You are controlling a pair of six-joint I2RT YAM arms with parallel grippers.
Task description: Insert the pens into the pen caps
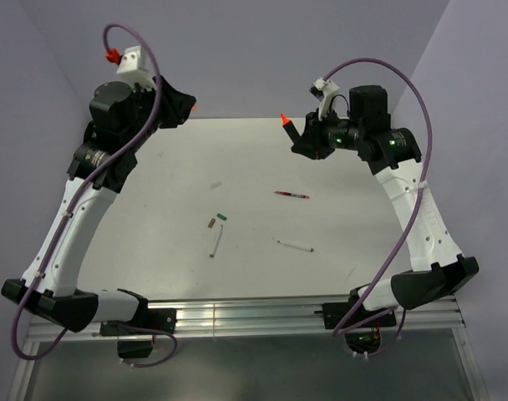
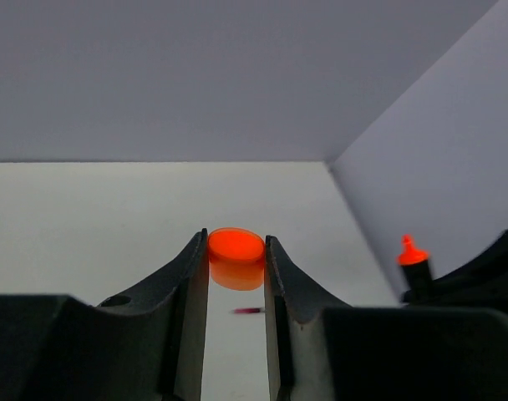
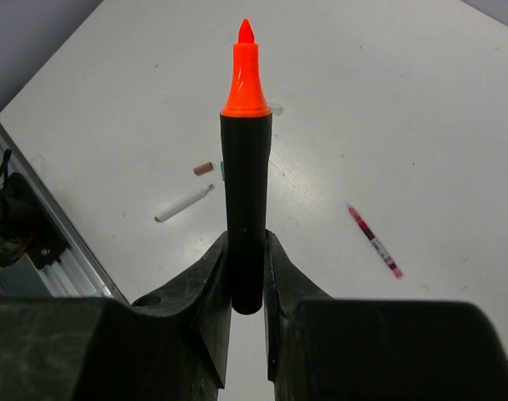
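Left tool [image 2: 236, 251], closest in its wrist view, is nearly closed, pinching the bright orange cap [image 2: 236, 261]. Right wrist view: right tool [image 3: 246, 242] clamps the black marker [image 3: 246, 200] by its barrel, orange tip pointing away; dark red pen [image 3: 374, 241], white pen [image 3: 184, 204] and brownish-red cap [image 3: 204, 168] lie on the table [image 3: 404, 100]. Top view: green cap [image 1: 222, 216] just beside the brownish-red cap, second white pen [image 1: 294, 246] farther right.

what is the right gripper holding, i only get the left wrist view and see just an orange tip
Observer: The right gripper is shut on the short thick black marker with the orange tip.
Operator: how many pens are on the table
Observer: Three: a thin dark red pen and two thin white pens.
Operator: left gripper has the bright orange cap, any loose ones
Observer: A stubby brownish-red cap and a green cap, by one white pen's far end.
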